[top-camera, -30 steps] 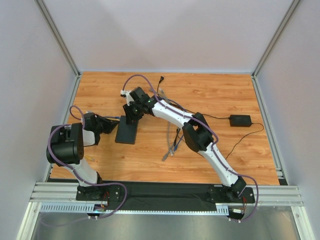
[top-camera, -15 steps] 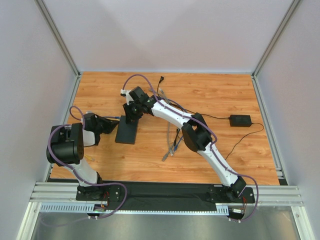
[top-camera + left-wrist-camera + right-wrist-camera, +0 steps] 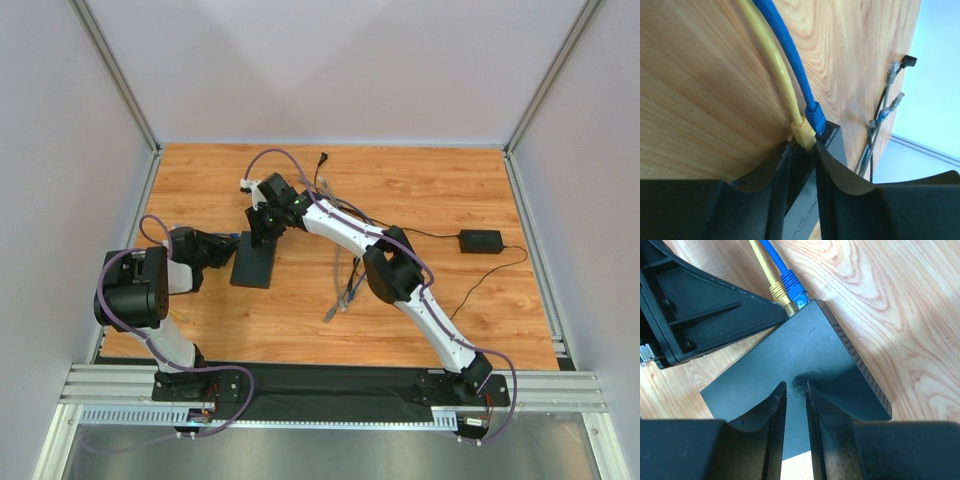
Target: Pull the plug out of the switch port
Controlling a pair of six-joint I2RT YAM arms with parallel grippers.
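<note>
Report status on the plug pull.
Left gripper jaws parted astride yellow plug. Right gripper jaws slightly parted over switch. Plug not yet pulled; blue plug tight beside it.

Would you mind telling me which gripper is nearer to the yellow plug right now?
Left. The left gripper has its fingertips right at the yellow plug; the right gripper is farther back, over the top face of the black switch.

The top camera looks down from above and behind the arm bases (image 3: pixel 200 384), covering the whole wooden table (image 3: pixel 440 180). Each wrist camera sits close to the table, aimed forward. All views share the black box (image 3: pixel 805 355); both wrist views share the yellow plug (image 3: pixel 804 134) and blue plug (image 3: pixel 815 120) at its edge
</note>
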